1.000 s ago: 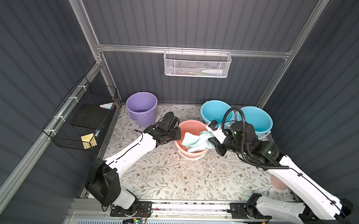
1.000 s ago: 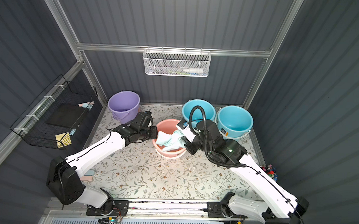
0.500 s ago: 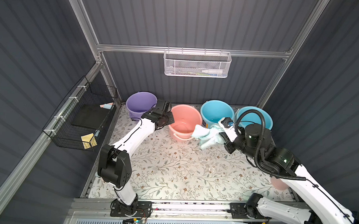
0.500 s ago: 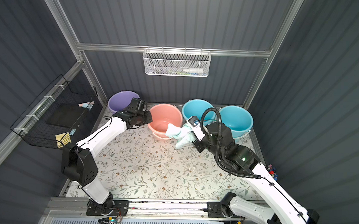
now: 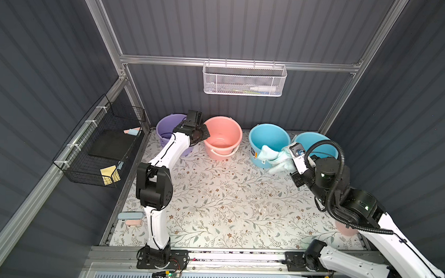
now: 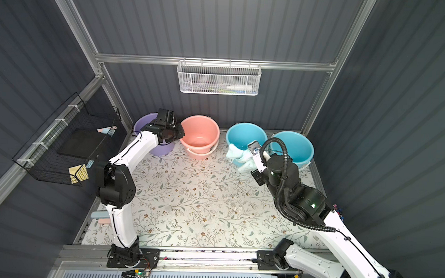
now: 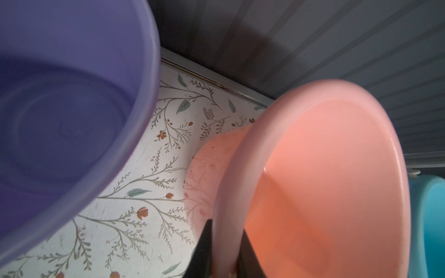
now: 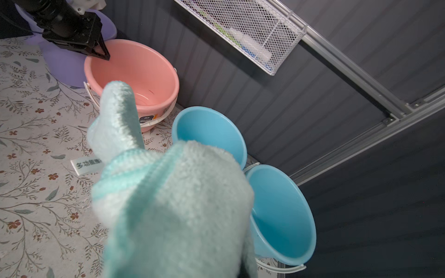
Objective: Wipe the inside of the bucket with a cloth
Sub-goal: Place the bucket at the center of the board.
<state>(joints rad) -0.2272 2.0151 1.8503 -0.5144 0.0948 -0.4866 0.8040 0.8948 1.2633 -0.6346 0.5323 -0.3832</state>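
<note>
The cloth (image 5: 274, 157) (image 6: 240, 156) (image 8: 173, 204) is hanging bunched outside the pink bucket (image 5: 220, 153) (image 6: 200, 154) (image 8: 134, 69), at about 1 o'clock on the floral mat (image 5: 226, 201). It is showing in front of the 5 o'clock rim of the nearer blue bucket (image 5: 269, 136); whether it is touching that rim cannot be told. The right gripper (image 5: 284, 160) is pinching the cloth, with its jaws closed and buried in the folds. The right arm is reaching from its base at 5 o'clock toward 11 o'clock, with the elbow bent and the wrist lifted off the mat.

The pink bucket is standing upright near 12 o'clock and is holding nothing. The left gripper (image 5: 207, 136) (image 7: 225, 252) (image 8: 106, 56) is clamping its rim at the 9 o'clock side, with one finger inside the wall and one outside. The left arm is rising from its base at 7 o'clock, folding at the elbow and stretching its forearm toward 1 o'clock, across the purple bucket (image 5: 165, 126) (image 7: 72, 108) at 10 o'clock. A second blue bucket (image 5: 316, 146) is sitting at 2 o'clock.
</note>
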